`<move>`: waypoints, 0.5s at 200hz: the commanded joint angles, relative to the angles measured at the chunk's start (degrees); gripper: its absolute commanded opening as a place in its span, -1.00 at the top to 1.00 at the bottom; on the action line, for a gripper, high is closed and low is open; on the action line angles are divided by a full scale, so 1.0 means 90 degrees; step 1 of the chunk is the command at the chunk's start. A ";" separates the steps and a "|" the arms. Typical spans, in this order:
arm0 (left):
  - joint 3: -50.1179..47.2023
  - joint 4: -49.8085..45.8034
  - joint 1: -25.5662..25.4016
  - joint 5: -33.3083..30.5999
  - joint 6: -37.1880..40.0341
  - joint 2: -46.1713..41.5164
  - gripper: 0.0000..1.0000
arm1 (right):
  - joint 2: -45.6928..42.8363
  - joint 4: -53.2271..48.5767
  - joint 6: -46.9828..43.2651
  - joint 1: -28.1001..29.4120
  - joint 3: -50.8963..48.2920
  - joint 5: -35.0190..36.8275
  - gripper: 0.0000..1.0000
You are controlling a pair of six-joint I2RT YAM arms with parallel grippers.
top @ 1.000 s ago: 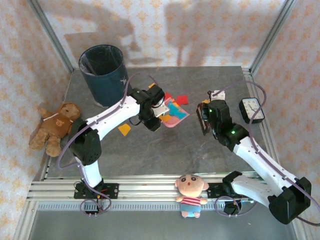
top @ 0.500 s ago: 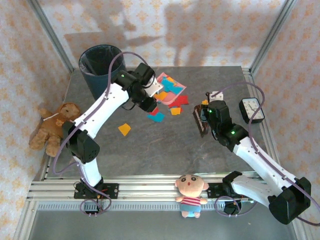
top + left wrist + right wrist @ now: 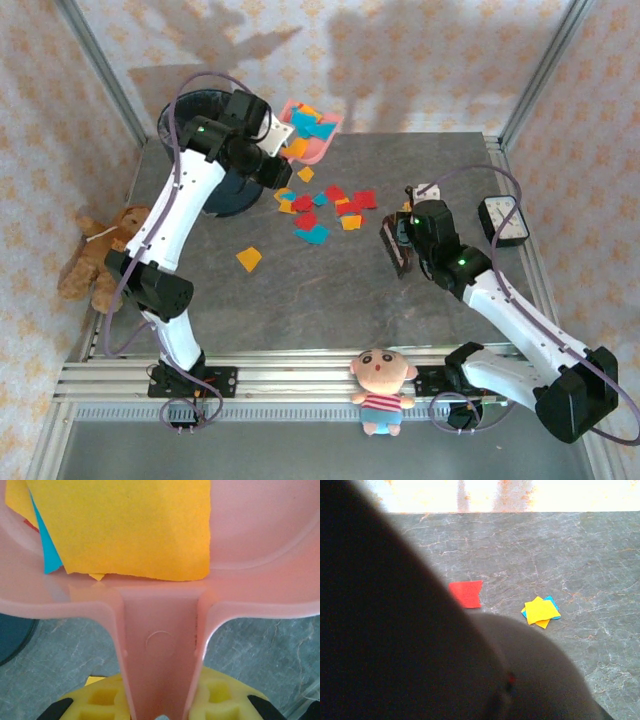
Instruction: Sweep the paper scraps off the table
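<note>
Paper scraps (image 3: 312, 233): some loaded in dustpan (image 3: 310, 140), left end effector (image 3: 272, 140) clamped on its handle beside bin (image 3: 232, 195); most lie on table (image 3: 330, 290). Right end effector (image 3: 403, 240) grip unclear.

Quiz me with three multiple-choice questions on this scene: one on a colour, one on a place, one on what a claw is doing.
1. The dustpan is: A green; B black; C pink.
2. The teddy bear lies: A by the table's left edge; B in the dustpan; C mid-table.
3. The left gripper is: A open, empty; B shut on the dustpan's handle; C resting on the table.
Answers: 1 C, its plastic is pink. 2 A, it lies just outside that edge. 3 B, yellow pads flank the handle.
</note>
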 commanded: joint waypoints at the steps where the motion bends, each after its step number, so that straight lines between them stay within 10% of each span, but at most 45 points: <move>1: 0.0301 -0.0078 0.0279 0.0383 -0.0269 0.0091 1.00 | 0.0010 0.0051 0.0039 -0.0034 0.0140 -0.0058 1.00; 100: 0.0287 0.0656 0.1667 0.1702 -0.1416 0.0088 1.00 | -0.0006 -0.0033 0.0058 -0.0028 0.0198 -0.0107 1.00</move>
